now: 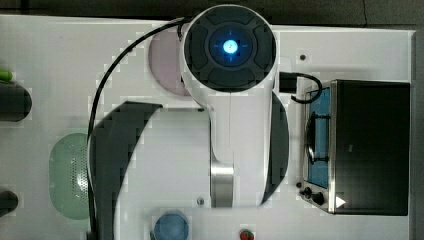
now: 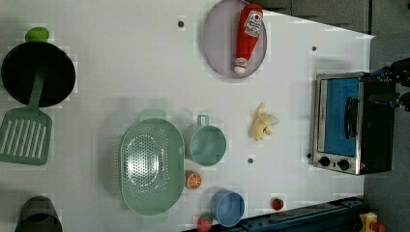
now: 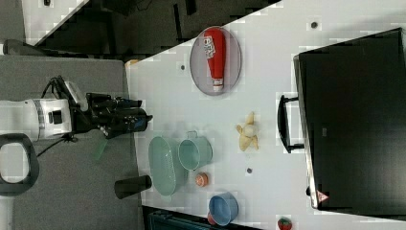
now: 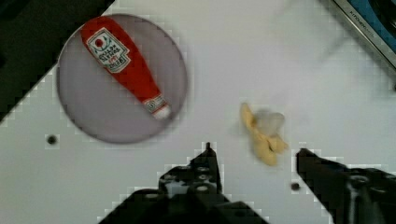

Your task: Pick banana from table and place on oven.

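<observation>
The table [image 2: 121, 72] is a broad white top with a few dark holes, and most of its clutter sits well apart from the work; the oven [image 2: 350, 128] stands at the left view's right edge, its black top [image 3: 354, 120] bare and flat in the right view, so the placing should have plenty of room; the arm [image 1: 227, 100] looms over the middle of the top view, and its gripper [image 4: 254, 161] hangs high above the table with the jaws released, holding nothing; the step in hand, as I judge it, is the approach to the pick; the purple plate [image 2: 227, 53] bearing the ketchup bottle [image 2: 247, 36] lies near the target but not touching it, and the teal cup [image 2: 207, 144] sits on the other side, likewise apart, so a straight descent should clear both; the banana [image 2: 262, 125] lies on the table between the plate and the oven door, its peel flaps splayed out; in the wrist view the banana [image 4: 264, 133] sits just ahead of the gap between the fingertips [image 4: 208, 151] and slightly off centre; to do this well, I would centre the gap over the thick middle of the fruit, turn the wrist so the jaws close across its narrow width rather than along its length, and avoid pinching a loose flap alone, since that would likely slip.
</observation>
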